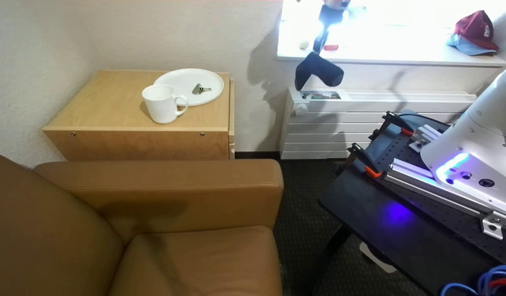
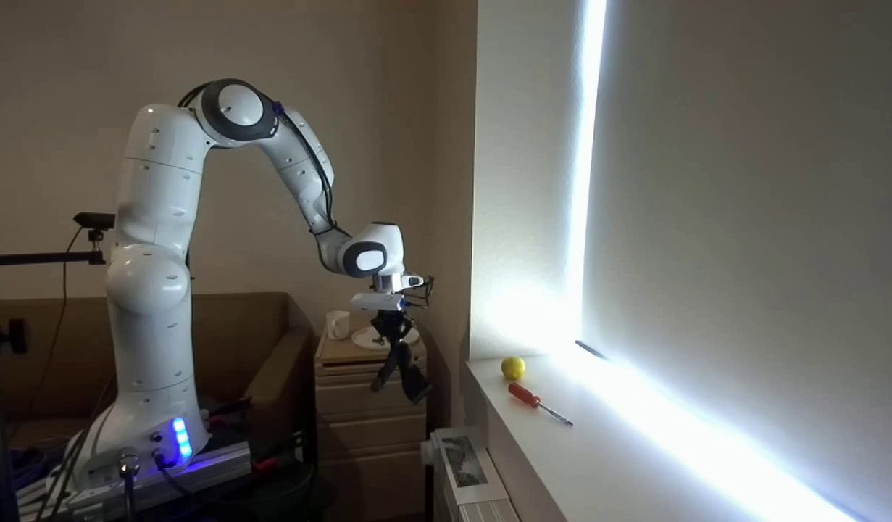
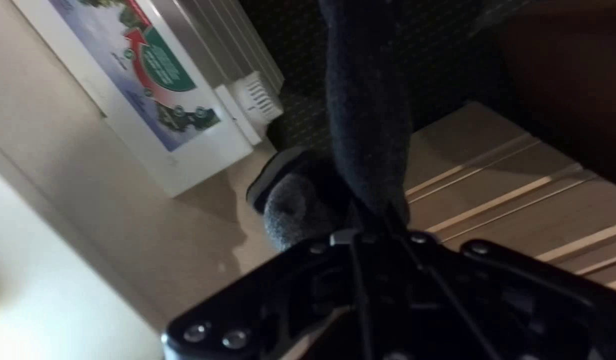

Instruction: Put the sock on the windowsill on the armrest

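Note:
The dark sock (image 1: 316,65) hangs folded over from my gripper (image 1: 317,50), its two ends drooping apart. My gripper (image 2: 396,341) is shut on the sock (image 2: 414,380) and holds it in the air, between the cabinet and the windowsill (image 2: 554,457). In the wrist view the fingertips (image 3: 375,220) pinch the sock (image 3: 368,110) near its middle. The bright windowsill (image 1: 384,47) lies behind the gripper in an exterior view. The brown armchair's armrest (image 1: 166,174) is lower and to the left there, apart from the sock. It is partly visible in an exterior view (image 2: 280,366).
A wooden cabinet (image 1: 113,98) beside the armrest bears a white mug (image 1: 160,105), a white plate (image 1: 174,78) and keys (image 1: 200,89). A radiator (image 1: 380,107) stands under the windowsill. A yellow ball (image 2: 513,368), a screwdriver (image 2: 525,395) and a cap (image 1: 477,31) lie on the windowsill.

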You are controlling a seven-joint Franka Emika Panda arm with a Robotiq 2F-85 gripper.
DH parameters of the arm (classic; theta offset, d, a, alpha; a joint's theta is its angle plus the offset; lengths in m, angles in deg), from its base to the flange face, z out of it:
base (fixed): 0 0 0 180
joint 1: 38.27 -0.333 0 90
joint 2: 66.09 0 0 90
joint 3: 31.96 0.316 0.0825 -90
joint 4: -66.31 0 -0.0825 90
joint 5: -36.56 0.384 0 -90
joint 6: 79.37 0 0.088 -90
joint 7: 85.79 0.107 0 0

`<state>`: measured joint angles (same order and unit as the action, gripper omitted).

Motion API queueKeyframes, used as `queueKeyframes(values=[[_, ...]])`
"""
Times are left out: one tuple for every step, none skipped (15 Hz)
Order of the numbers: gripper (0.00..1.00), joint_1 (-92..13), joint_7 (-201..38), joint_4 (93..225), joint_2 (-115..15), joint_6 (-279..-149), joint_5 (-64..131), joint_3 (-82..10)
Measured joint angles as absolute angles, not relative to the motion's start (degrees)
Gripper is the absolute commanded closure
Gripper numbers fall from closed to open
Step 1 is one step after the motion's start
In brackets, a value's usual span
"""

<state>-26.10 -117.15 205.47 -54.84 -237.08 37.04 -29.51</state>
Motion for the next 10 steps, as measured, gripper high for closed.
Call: queueKeyframes(values=[[0.99, -28.31, -116.99, 205.75, -53.85, -237.08, 36.74, -28.49], [0.99, -30.51, -116.69, 206.38, -53.2, -237.08, 36.52, -27.22], [0.99, -32.72, -116.37, 207.22, -52.81, -237.08, 36.4, -25.64], [0.99, -34.76, -116.09, 208.28, -52.72, -237.06, 36.28, -23.97], [0.99, -36.8, -115.8, 209.5, -52.79, -237.06, 36.14, -22.22], [0.99, -38.74, -115.56, 210.83, -52.98, -237.06, 35.94, -20.53], [0.99, -40.59, -115.37, 212.28, -53.32, -237.06, 35.78, -18.85], [0.99, -42.43, -115.11, 213.87, -53.85, -237.07, 35.42, -17.22], [0.99, -44.27, -114.72, 215.48, -54.44, -237.1, 34.83, -15.66], [0.99, -46.04, -114.47, 217.05, -55.3, -237.1, 34.34, -14.11]])
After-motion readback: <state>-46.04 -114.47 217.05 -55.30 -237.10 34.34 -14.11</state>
